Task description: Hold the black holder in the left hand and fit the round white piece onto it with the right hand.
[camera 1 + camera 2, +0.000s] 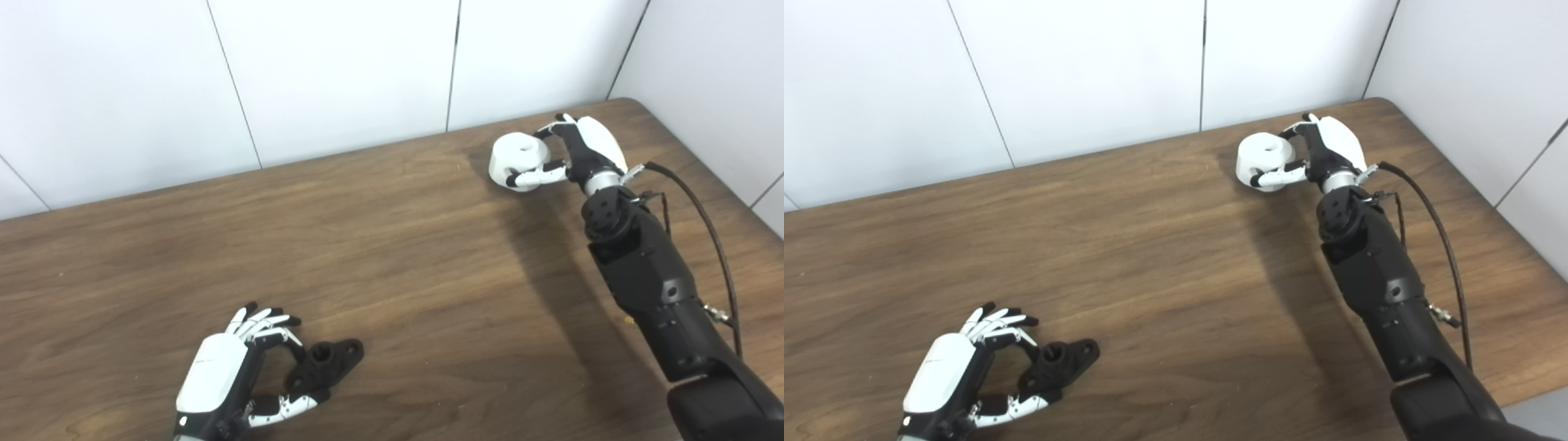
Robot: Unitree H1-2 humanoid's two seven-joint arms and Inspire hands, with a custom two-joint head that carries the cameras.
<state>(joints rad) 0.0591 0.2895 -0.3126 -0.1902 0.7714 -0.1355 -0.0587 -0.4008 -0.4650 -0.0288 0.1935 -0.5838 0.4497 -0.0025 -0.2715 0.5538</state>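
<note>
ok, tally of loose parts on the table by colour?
Black: 1, the black plastic holder, at the left hand's fingers.
White: 1, the round white plastic piece, at the right hand's fingers.
Total: 2

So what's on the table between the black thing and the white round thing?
Nothing: only bare wooden table separates the black holder from the round white piece, in both views.

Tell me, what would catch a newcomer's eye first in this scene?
Probably the long black right arm reaching to the far right corner of the wooden table, where the right hand wraps around a round white piece with a hole on top. Then, at the near left edge, the white-backed left hand curls around a small black holder lying on the table. The two parts sit far apart.
</note>
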